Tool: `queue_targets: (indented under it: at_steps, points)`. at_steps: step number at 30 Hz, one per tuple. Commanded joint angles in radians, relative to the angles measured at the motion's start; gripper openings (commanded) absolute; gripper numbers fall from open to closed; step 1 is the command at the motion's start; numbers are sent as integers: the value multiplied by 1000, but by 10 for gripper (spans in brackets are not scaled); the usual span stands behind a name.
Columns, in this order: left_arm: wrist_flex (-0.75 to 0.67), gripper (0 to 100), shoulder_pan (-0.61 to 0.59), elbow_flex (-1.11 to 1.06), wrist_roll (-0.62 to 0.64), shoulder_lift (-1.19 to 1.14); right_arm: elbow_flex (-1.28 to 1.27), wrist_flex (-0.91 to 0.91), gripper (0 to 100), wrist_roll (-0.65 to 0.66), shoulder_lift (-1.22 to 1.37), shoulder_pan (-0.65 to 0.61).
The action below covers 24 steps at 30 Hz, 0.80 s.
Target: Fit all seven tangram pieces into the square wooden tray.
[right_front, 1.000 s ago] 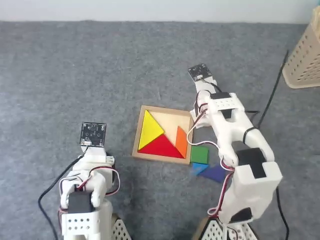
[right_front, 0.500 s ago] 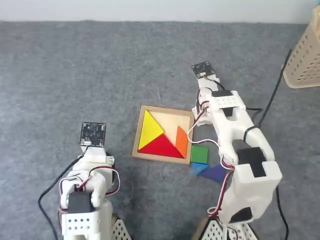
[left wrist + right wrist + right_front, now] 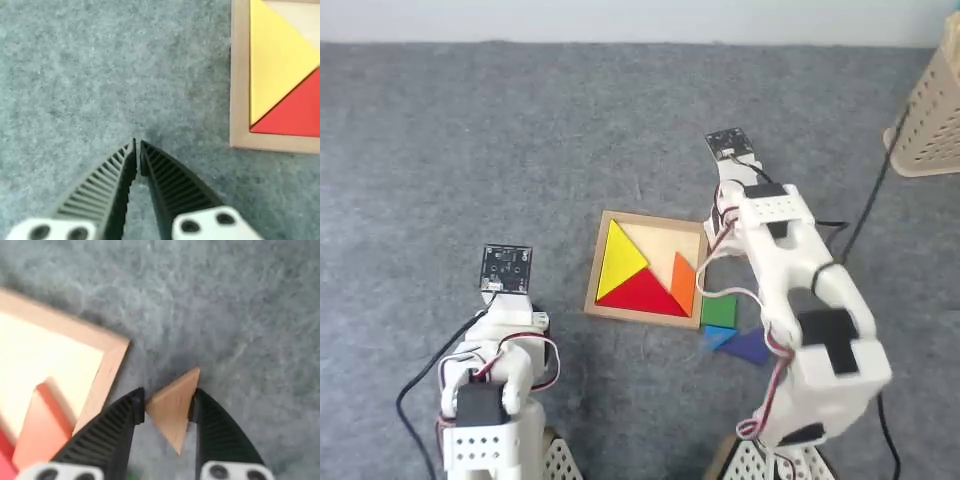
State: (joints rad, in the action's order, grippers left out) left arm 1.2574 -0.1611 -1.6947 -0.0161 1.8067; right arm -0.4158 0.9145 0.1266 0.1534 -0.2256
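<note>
Three pieces sit in the wooden tray (image 3: 594, 275) in the high view: 1 yellow triangle (image 3: 618, 262), 1 red triangle (image 3: 642, 293), 1 orange piece (image 3: 682, 282). Three more lie on the grey worktop (image 3: 470, 130) just right of the tray: green square (image 3: 719, 309), blue triangle (image 3: 718, 337), purple piece (image 3: 752, 348). The R arm (image 3: 775, 235) hangs beside the tray's right edge. Vs 1 s ago its wrist has edged slightly away from the tray; pieces unmoved.

L wrist view: L gripper (image 3: 137, 147) all but closed, empty, tips over bare worktop near a tray corner.

R wrist view: R gripper (image 3: 167, 400) clamped on 1 tan triangle (image 3: 172, 407), just outside the tray's corner.
</note>
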Motion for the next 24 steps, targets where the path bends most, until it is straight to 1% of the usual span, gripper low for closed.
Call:
queue_targets:
  at_steps: [1,4,7,14,20,24]
  points:
    - [6,17,5,10,-3,18,-77,-27,113,-28,-196,7]
    - [6,17,5,10,-3,18,-129,-24,112,-81,-283,-31]
    - [6,17,5,10,-3,18,-164,-24,112,-132,-334,-114]
    - [6,17,5,10,-3,18,-143,-35,112,-287,-337,-308]
    - [6,17,5,10,-3,18,-140,-70,116,-405,-335,-398]
    - [6,17,5,10,-3,18,-150,-140,114,-443,-278,-407]
